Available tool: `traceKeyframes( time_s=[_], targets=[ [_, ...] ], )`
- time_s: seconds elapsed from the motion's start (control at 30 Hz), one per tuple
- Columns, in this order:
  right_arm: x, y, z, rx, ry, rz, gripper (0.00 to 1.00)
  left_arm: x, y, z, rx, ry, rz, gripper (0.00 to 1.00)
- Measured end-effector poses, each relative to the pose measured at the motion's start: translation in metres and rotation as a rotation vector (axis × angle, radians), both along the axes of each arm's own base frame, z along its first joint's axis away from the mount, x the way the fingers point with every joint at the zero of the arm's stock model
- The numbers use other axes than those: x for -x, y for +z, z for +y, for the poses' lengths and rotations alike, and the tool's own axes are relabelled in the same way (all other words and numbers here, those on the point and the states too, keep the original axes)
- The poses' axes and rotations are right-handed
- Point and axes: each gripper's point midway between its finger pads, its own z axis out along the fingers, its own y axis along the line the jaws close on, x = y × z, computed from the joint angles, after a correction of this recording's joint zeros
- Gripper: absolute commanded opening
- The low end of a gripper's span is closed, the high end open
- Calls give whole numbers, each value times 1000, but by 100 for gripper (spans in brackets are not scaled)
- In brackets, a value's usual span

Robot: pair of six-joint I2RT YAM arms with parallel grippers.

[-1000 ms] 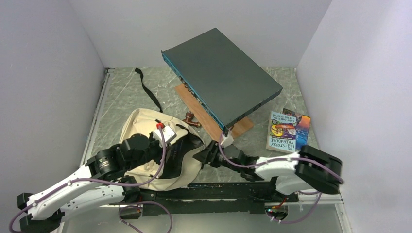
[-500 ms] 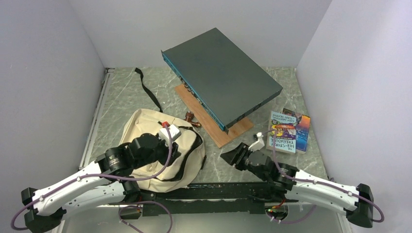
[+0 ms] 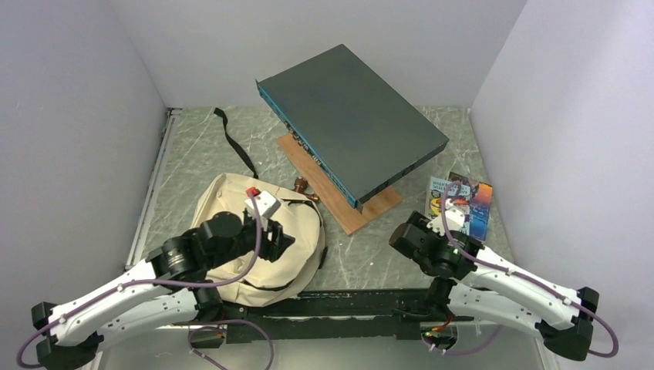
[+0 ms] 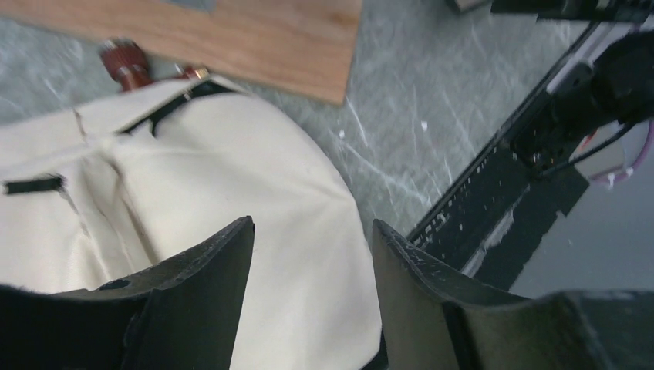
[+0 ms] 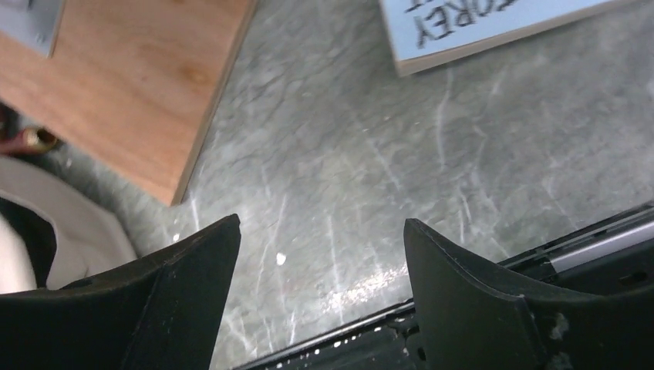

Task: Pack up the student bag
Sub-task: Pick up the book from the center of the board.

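Note:
The student bag (image 3: 220, 196) is a cream canvas backpack lying flat at the near left of the table, and it fills the lower left of the left wrist view (image 4: 231, 154). My left gripper (image 3: 282, 240) hovers over its right side. Its jaws (image 4: 312, 227) stand open, with only cream cloth showing below the gap. My right gripper (image 3: 402, 235) is over bare table to the right of the bag, open with nothing in it (image 5: 322, 223). A corner of the bag (image 5: 85, 231) shows at the left of the right wrist view.
A big dark grey flat box (image 3: 351, 123) rests tilted on a wooden board (image 3: 339, 199) at the centre back. A colourful book (image 3: 463, 202) lies at the right, beside my right arm. A small brown object (image 3: 301, 185) sits by the bag's top, and a black strap (image 3: 235, 142) trails to the back left.
My left gripper has opened and the bag's mouth has dropped flat. My right arm has swung from the bag's edge to the right, toward the book, and its jaws have opened wider.

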Motion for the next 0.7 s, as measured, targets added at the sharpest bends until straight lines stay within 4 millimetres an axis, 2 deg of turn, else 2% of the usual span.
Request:
traceKeyframes(
  time_s=[0.1, 0.23, 0.3, 0.4, 0.5, 0.7],
  targets=[
    [0, -9, -16, -17, -82, -8, 79, -7, 17, 10, 62, 45, -88, 68],
    [-1, -33, -32, -78, -192, -35, 86, -18, 34, 18, 94, 102, -166, 74],
    [-5, -35, -37, -119, -251, -65, 94, -22, 38, 21, 88, 123, -185, 75],
    [-12, -33, -43, -171, -313, -118, 99, -26, 49, 21, 70, 122, -216, 77],
    [-16, -33, -50, -190, -356, -152, 99, -28, 64, 17, 62, 101, -249, 78],
    [-38, -45, -68, -106, -462, -91, 99, -25, 65, 9, 32, 33, -267, 79]
  ],
)
